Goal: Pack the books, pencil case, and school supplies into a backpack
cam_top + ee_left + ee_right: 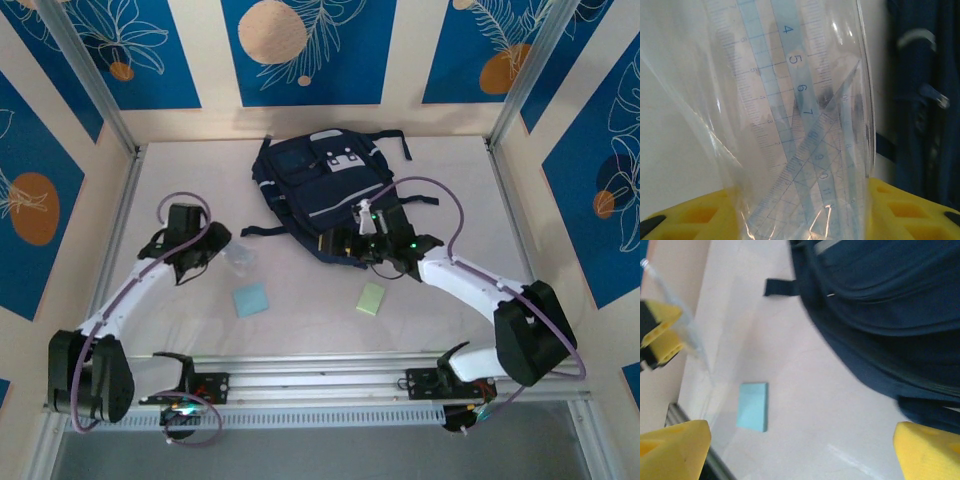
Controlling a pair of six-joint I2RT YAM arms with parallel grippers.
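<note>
One worry: slick clear plastic sleeve [790, 125] could slip, can't tell if left gripper [802, 212] jaws clamp it; right gripper [802, 442] jaws gape empty.

pale table [310, 325], blue leaf-patterned walls [350, 60]

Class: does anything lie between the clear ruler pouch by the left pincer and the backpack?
Nothing visible. Bare table separates pouch and backpack; the blue pad and green pad sit closer to the near edge, off that path.
</note>
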